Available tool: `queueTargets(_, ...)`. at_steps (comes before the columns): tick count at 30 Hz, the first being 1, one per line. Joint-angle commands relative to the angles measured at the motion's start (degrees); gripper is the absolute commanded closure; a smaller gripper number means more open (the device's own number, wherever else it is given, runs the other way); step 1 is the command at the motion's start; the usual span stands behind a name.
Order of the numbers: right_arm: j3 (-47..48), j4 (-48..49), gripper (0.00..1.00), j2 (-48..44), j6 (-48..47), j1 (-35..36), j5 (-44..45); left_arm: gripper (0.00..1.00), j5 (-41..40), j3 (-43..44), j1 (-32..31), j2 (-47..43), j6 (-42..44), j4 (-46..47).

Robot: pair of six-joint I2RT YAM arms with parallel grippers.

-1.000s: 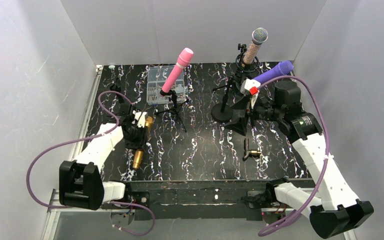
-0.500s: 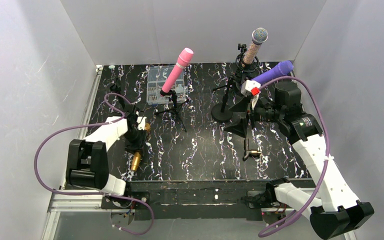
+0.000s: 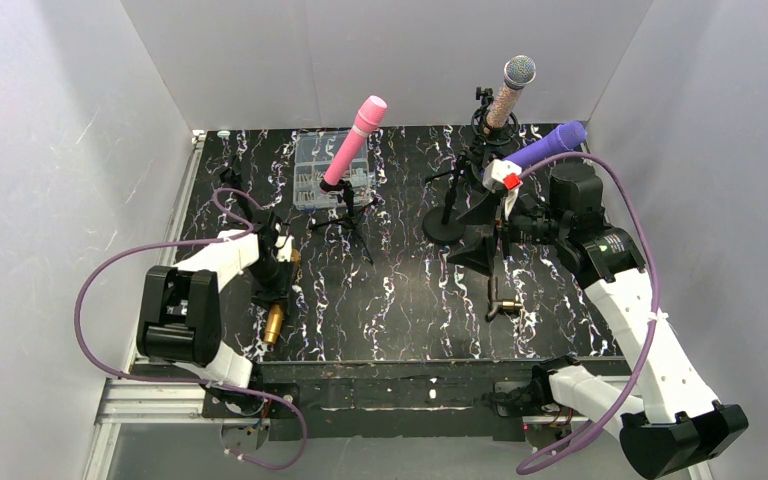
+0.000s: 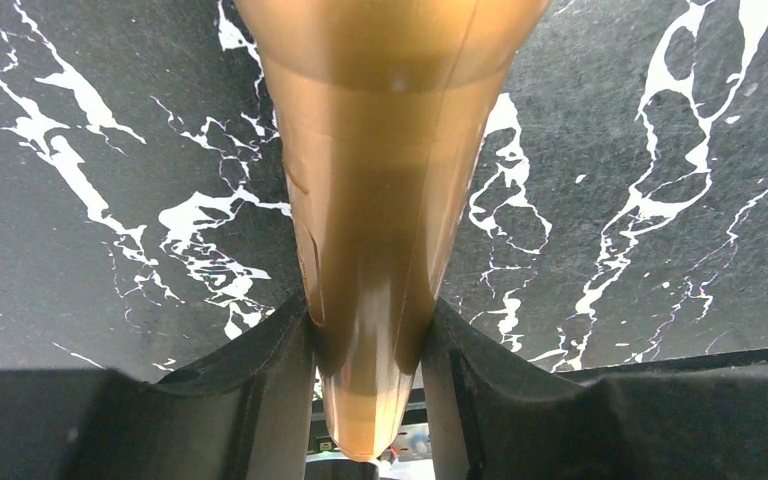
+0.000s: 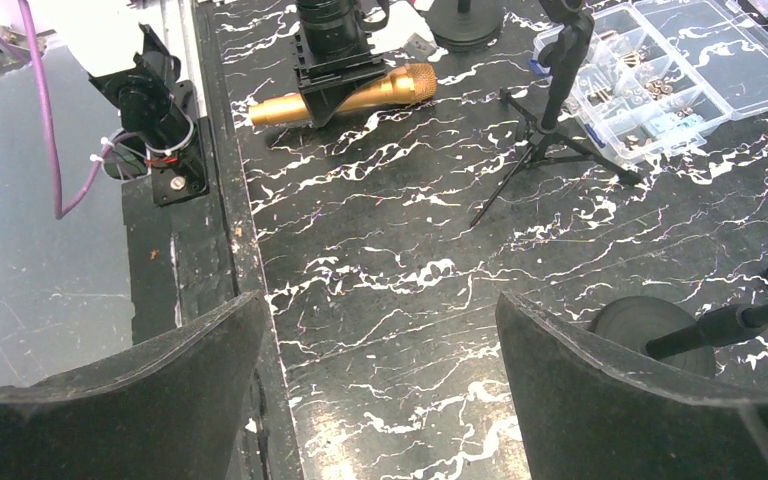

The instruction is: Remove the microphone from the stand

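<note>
Left gripper (image 3: 272,270) of mine is clamped shut around the shiny gold metal microphone (image 3: 275,322), which is off any stand and lies low along the black white-veined marble tabletop (image 3: 400,310), on the left side near my base. From above, my right gripper (image 3: 475,235) hangs spread wide and holds nothing, just beside the black stand carrying the purple foam-headed microphone (image 3: 550,143). A pink microphone (image 3: 355,140) leans in a black tripod stand (image 3: 348,215) in front of a clear plastic compartment box (image 3: 312,172), and a silver-headed glittery microphone (image 3: 512,88) stands at the back. A small black and gold fitting (image 3: 503,300) lies alone on the table between my arms.

On my left wrist view, the gold body (image 4: 380,230) fills the middle, tapering down into my left gripper (image 4: 365,345), with both black fingers (image 4: 265,375) pressed against its narrow end.

On my right wrist view, my right gripper (image 5: 380,400) shows its two black fingers (image 5: 130,390) far apart with only tabletop between them. Beyond them the gold microphone (image 5: 385,90) lies flat on the marble with my left gripper (image 5: 332,85) on its middle. The tripod (image 5: 550,140), the clear box (image 5: 675,75) and a round black stand base (image 5: 640,320) sit to the right.
</note>
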Motion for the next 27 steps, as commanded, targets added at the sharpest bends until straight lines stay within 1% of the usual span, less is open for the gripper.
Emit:
queueTargets(1,-0.46,2.34,0.07,-1.11,0.78,-0.46,-1.67,0.95,-0.14,1.35,0.20,2.51,-0.35,-7.35)
queueTargets(5,-0.42,2.31,0.07,-1.17,0.95,-0.54,-1.71,0.88,0.28,2.52,0.27,4.50,-0.54,-9.06)
queueTargets(8,-1.02,2.63,0.07,-1.21,1.21,-0.57,-1.76,0.85,0.22,2.86,0.28,5.59,-0.43,-9.55)
queueTargets(10,-1.11,2.70,0.07,-1.23,1.22,-0.55,-1.71,0.82,0.23,3.08,0.28,5.83,-0.43,-9.71)
queueTargets(13,-0.99,2.79,0.07,-1.08,1.40,-0.55,-1.91,0.68,0.27,3.21,0.28,6.23,-0.46,-10.34)
queueTargets(16,-0.71,2.83,0.07,-0.94,1.49,-0.56,-1.94,0.60,0.27,2.91,0.38,6.09,-0.38,-10.48)
queueTargets(22,-0.76,3.08,0.07,-0.92,1.44,-0.59,-1.03,0.51,0.35,2.82,0.54,6.34,-0.42,-10.58)
queueTargets(27,-1.24,3.05,0.07,-1.34,1.40,-0.68,-0.62,0.46,0.58,2.60,0.87,6.00,-0.57,-10.56)
